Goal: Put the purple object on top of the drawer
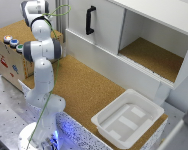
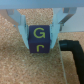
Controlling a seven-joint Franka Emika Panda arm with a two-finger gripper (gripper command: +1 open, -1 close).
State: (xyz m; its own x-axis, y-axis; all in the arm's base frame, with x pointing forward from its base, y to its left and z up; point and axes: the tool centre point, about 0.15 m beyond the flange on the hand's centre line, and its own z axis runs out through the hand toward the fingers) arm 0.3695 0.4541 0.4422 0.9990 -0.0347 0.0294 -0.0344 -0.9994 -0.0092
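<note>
In the wrist view my gripper is shut on the purple block, a cube with yellow letters on its face. One finger presses each side of it. Cork-brown surface lies under the block; I cannot tell whether the block touches it. A black bar handle and a white edge show beside the block. In the exterior view the drawer is the large white cabinet with a black handle and a cork-lined inside. My gripper and the block do not show in the exterior view.
A shallow white plastic tray sits on the cork mat at the exterior view's lower right. A brown box with coloured buttons stands at the left behind my arm. A green cable hangs along the arm.
</note>
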